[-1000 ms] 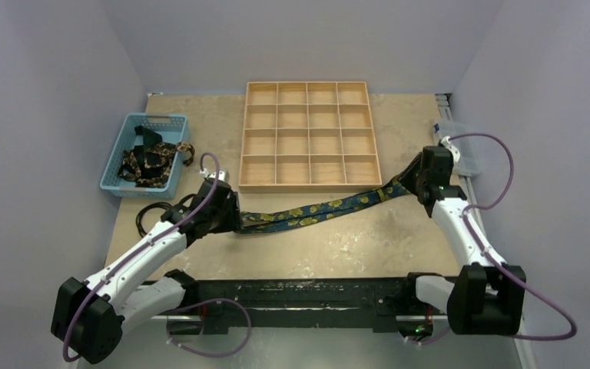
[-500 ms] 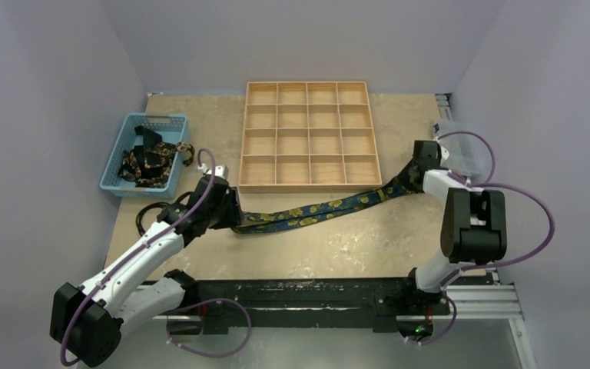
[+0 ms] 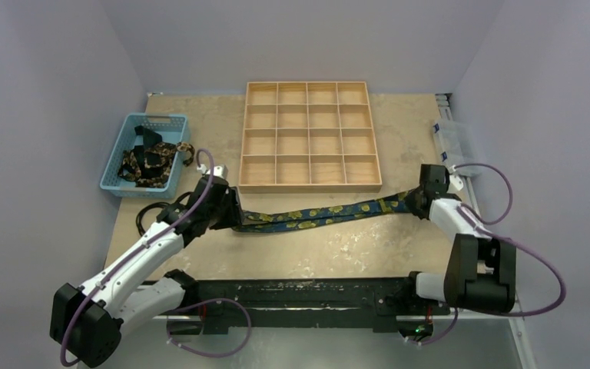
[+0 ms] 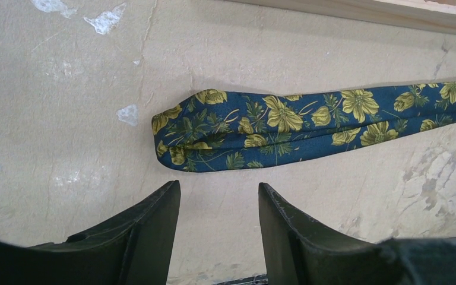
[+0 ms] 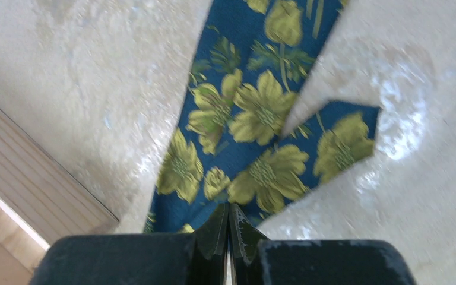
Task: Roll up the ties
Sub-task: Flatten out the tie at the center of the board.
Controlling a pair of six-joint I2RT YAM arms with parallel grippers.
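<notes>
**Top external.** Table (image 3: 315, 257), tan and scuffed. The tie (image 3: 315, 215), navy with yellow flowers, lies stretched left to right on the open strip between the wooden tray (image 3: 310, 185) and the arm bases. Its right part passes just beside the tray's near right corner. The left gripper (image 3: 229, 217) is at the tie's left end and the right gripper (image 3: 412, 202) at its right end. A blue basket (image 3: 154, 120) near the left edge holds other ties (image 3: 154, 161) in a heap. A black cable loop (image 3: 147, 211) lies beside the left arm. A clear box (image 3: 455, 142) sits at the right edge. Bare table shows in front of the tie.

**Left wrist.** The left gripper (image 4: 218, 228) has its jaws partly apart with nothing between them. The tie's folded, rounded end (image 4: 243, 127) lies flat just beyond the fingertips, apart from them. The tray's edge (image 4: 392, 12) runs along the top.

**Right wrist.** The right gripper (image 5: 228, 228) has its jaws pressed together, pinching the tie (image 5: 243, 136) at its near end. A pointed tip lies to the right, and the tray's corner (image 5: 29, 184) is close on the left.
</notes>
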